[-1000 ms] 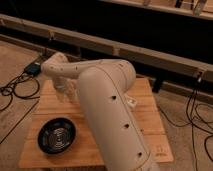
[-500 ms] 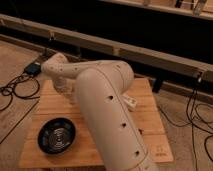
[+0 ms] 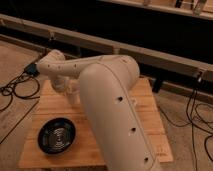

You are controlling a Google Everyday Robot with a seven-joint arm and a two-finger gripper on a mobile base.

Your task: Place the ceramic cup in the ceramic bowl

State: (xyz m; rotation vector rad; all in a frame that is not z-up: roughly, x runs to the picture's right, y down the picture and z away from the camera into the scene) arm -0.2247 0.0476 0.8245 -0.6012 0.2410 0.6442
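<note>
The ceramic bowl (image 3: 56, 135) is black, round and shallow, with glossy rings inside. It sits on the front left of the wooden table (image 3: 145, 107). My white arm (image 3: 107, 95) reaches from the lower right across the table, bends at an elbow (image 3: 52, 64) at the back left and turns down. The gripper (image 3: 71, 92) hangs at its end above the table's back left, behind and a little right of the bowl, partly hidden by the arm. A pale shape sits at the gripper; I cannot tell whether it is the ceramic cup.
Black cables (image 3: 12, 90) and a small box (image 3: 32, 69) lie on the floor to the left. More cables (image 3: 197, 112) run on the right. A long dark bench with a pale rail (image 3: 150, 52) runs behind the table.
</note>
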